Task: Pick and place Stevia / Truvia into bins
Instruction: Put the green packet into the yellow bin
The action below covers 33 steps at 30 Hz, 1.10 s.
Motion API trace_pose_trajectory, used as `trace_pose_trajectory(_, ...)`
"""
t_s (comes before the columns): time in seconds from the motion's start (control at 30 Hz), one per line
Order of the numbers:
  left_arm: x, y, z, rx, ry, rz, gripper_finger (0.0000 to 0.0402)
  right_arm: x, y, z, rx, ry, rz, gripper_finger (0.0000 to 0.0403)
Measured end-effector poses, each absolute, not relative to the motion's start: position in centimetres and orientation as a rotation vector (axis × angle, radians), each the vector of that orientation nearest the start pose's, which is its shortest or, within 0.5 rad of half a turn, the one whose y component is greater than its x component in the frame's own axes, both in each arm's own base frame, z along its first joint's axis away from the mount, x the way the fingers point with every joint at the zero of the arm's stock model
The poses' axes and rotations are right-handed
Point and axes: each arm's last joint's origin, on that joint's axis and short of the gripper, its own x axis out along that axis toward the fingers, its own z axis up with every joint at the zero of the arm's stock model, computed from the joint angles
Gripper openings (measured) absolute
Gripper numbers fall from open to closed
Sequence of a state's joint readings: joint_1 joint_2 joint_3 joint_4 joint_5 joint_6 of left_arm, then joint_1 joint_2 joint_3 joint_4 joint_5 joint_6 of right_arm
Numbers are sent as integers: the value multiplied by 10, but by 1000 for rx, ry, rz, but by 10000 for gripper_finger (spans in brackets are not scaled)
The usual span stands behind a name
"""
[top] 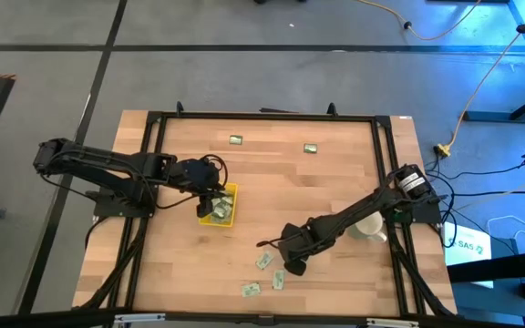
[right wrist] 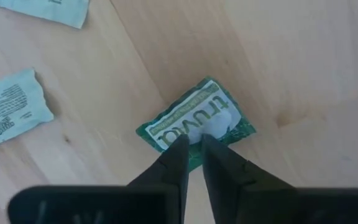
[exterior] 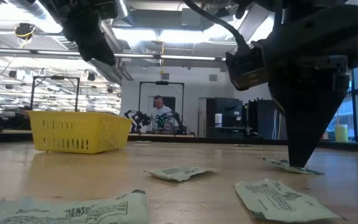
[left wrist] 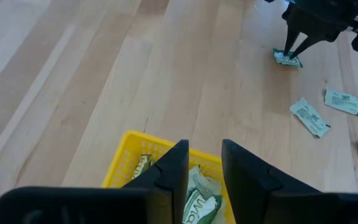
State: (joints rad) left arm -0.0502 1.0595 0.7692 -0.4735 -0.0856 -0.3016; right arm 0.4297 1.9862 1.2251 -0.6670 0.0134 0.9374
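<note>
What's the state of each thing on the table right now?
Right gripper: down at the table, fingers pinching a Truvia sachet that lies flat.
Left gripper: open, empty, above the yellow tray.
Yellow tray: upright, several sachets inside.
Loose sachets: flat on the wood near the right gripper; two more at the far edge.
White mug: beside the right arm, untouched.
</note>
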Motion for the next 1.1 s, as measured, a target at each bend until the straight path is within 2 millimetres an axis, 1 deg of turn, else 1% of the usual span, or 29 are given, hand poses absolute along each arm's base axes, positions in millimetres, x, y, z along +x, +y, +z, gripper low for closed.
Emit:
trace_pose_trajectory(0.1, 212, -8, 254, -235, 750, 148, 87, 326, 149, 123, 452, 1412, -336, 42)
trace_pose_trajectory(0.27, 212, -8, 254, -235, 750, 148, 86, 326, 149, 123, 451, 1411, -340, 6)
trace_pose_trajectory(0.47, 213, -8, 255, -235, 743, 147, 86, 330, 150, 128, 446, 1415, -339, 4)
trace_pose_trajectory(0.53, 214, -8, 255, -233, 734, 144, 86, 334, 152, 134, 440, 1411, -329, 4)
trace_pose_trajectory(0.63, 216, -8, 258, -184, 705, 120, 88, 341, 155, 143, 403, 1415, -304, 3)
trace_pose_trajectory(0.7, 217, -9, 260, -139, 680, 99, 90, 347, 156, 153, 383, 1398, -284, 2)
trace_pose_trajectory(0.9, 221, -12, 264, 22, 626, 29, 98, 369, 158, 197, 347, 1304, -209, 1)
trace_pose_trajectory(1.1, 222, -28, 268, 311, 566, -122, 113, 391, 158, 258, 273, 1140, -94, 1)
